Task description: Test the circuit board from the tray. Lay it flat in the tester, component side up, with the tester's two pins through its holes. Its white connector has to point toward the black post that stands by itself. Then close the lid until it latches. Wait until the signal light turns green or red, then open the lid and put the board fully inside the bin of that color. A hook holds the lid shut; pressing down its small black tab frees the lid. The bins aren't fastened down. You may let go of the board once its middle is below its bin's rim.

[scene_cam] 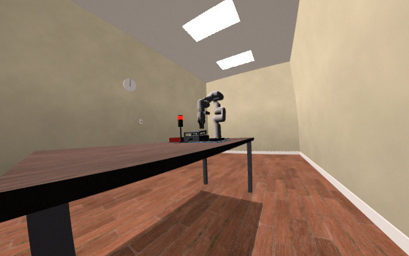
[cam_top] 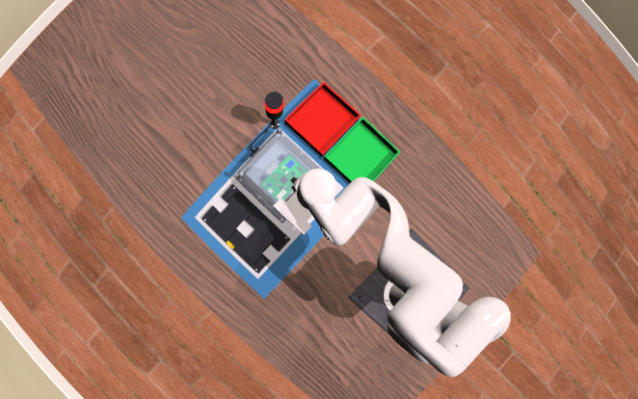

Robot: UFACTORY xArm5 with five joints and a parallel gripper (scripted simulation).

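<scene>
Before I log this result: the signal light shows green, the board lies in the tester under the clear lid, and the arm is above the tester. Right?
Not quite. The signal light glows red, not green; the exterior view shows it plainly. The rest holds: the board lies in the tester under the clear lid, with the arm above it.

Board [cam_top: 281, 180] in tester [cam_top: 254, 171] (tray [cam_top: 212, 205] beside it).
</scene>
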